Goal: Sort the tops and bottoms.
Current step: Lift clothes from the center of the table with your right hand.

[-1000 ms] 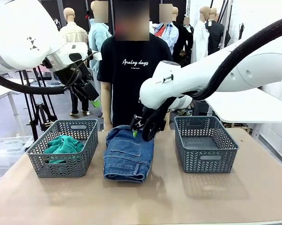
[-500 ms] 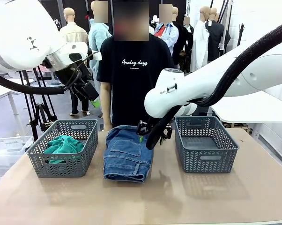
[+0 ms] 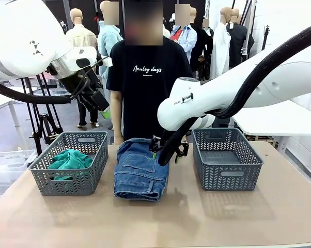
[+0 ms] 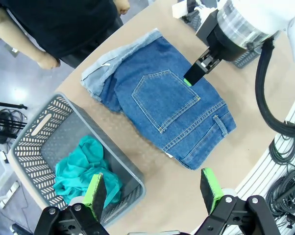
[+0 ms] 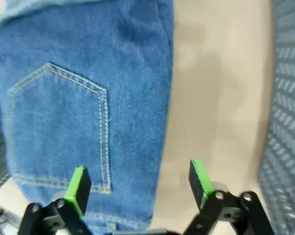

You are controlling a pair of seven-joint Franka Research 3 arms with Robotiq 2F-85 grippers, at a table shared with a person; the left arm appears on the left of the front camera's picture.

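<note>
Brown desk (image 3: 222, 217), middle strip between two grey baskets; folded blue denim bottoms (image 3: 141, 170) lie here, long axis running from the far edge toward the near edge, back pocket up; teal top (image 3: 70, 160) sits inside the left basket (image 3: 88, 182).

Right claw (image 3: 168, 150) hangs just over the denim's far right corner, jaws spread wide, nothing in them; in its wrist view the claw (image 5: 137, 183) straddles the garment's right edge, one pad above denim beside the pocket seam, the other above bare desk toward the right basket (image 3: 251, 175).

Left claw (image 3: 101, 103) is raised well above the left basket, released, empty, well apart from the denim.

Judgement: right arm is the nearer; denim lies below and slightly to its left; a pinch across that edge looks the likely pick.
</note>
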